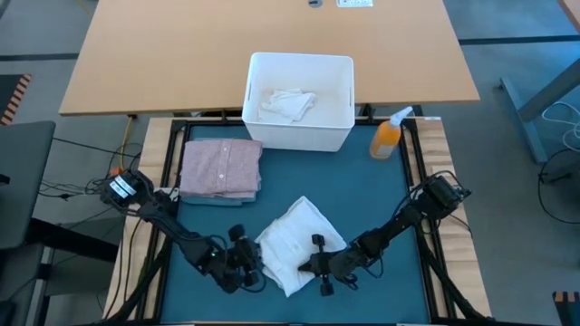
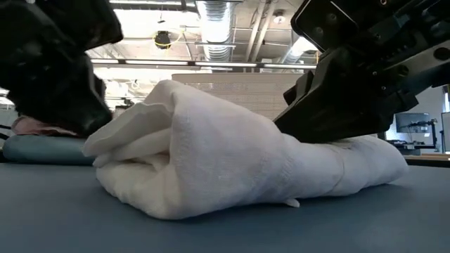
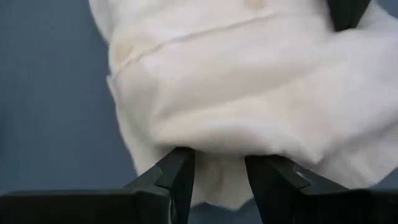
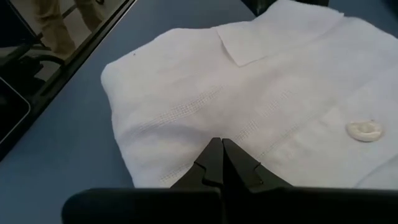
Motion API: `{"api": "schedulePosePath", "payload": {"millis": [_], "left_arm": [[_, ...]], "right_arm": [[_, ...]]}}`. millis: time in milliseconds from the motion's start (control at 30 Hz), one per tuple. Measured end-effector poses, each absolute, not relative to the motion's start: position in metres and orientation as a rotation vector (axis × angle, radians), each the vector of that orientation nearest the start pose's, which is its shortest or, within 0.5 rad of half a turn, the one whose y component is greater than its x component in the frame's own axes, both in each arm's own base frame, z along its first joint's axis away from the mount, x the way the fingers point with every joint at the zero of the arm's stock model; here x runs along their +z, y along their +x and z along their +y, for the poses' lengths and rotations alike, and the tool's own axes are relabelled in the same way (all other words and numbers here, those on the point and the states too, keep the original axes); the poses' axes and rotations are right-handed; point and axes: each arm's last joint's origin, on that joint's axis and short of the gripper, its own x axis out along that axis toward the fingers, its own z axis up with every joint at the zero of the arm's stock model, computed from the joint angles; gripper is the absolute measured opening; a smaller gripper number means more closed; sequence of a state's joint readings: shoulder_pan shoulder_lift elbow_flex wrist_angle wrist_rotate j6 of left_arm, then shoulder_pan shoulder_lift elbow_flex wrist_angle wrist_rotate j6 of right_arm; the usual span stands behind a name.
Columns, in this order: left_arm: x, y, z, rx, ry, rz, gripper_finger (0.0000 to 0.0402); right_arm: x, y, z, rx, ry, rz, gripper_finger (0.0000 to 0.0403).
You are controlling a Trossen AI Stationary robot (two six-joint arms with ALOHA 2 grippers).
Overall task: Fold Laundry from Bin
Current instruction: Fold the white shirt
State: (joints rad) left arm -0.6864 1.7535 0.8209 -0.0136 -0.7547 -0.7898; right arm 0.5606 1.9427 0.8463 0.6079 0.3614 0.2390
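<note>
A folded white garment (image 1: 294, 243) lies flat on the teal mat (image 1: 381, 195) near the table's front edge; a button (image 4: 364, 130) shows on it. My left gripper (image 1: 256, 263) is at its left edge, open, with a bulge of that edge (image 3: 217, 177) between the fingers. My right gripper (image 1: 313, 263) is shut, its tips on the garment's top from the right. A pink shirt (image 1: 220, 165) lies folded on blue cloth at the mat's far left. The white bin (image 1: 299, 136) stands at the back with white cloth (image 1: 288, 104) in it. My left gripper comes in slanting down from the table's left, and its fingers (image 3: 179, 174) stand either side of the garment's edge; whether they touch the cloth I cannot tell. My right gripper presses its shut fingertips (image 4: 221, 152) onto the garment's top layer (image 4: 205, 118) near the right side, slanting down from the table's right. The cloth lies on the mat and sinks under the gripper (image 2: 330, 123).
An orange spray bottle (image 1: 388, 136) stands right of the bin at the mat's far right corner. A wooden table (image 1: 181, 54) lies beyond the bin. Bare mat shows to the right of the garment and between it and the bin.
</note>
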Motion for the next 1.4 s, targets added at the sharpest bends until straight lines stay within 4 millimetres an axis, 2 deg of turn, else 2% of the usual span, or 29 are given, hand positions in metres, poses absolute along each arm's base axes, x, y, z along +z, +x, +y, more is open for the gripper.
{"api": "schedulePosePath", "payload": {"millis": [300,500,800,1067,1267,1400], "left_arm": [[0.139,0.266,-0.179,0.341,-0.048,0.644,0.0130],[0.144,0.258,-0.175,0.447,-0.059,0.804,0.0130],[0.157,0.244,-0.177,0.572,-0.032,0.900,0.0130],[0.160,0.235,-0.187,0.608,-0.120,0.866,0.0130],[0.164,0.235,-0.212,0.474,-0.144,0.736,0.0130],[0.160,0.235,-0.208,0.492,-0.147,0.722,0.0130]], "right_arm": [[0.114,0.314,0.186,0.154,0.041,0.469,0.0018],[0.113,0.314,0.186,0.154,0.040,0.473,0.0018],[0.113,0.314,0.186,0.154,0.041,0.475,0.0018],[0.113,0.314,0.186,0.155,0.041,0.476,0.0018],[0.113,0.314,0.186,0.156,0.040,0.476,0.0018],[0.113,0.314,0.186,0.156,0.039,0.476,0.0018]]}}
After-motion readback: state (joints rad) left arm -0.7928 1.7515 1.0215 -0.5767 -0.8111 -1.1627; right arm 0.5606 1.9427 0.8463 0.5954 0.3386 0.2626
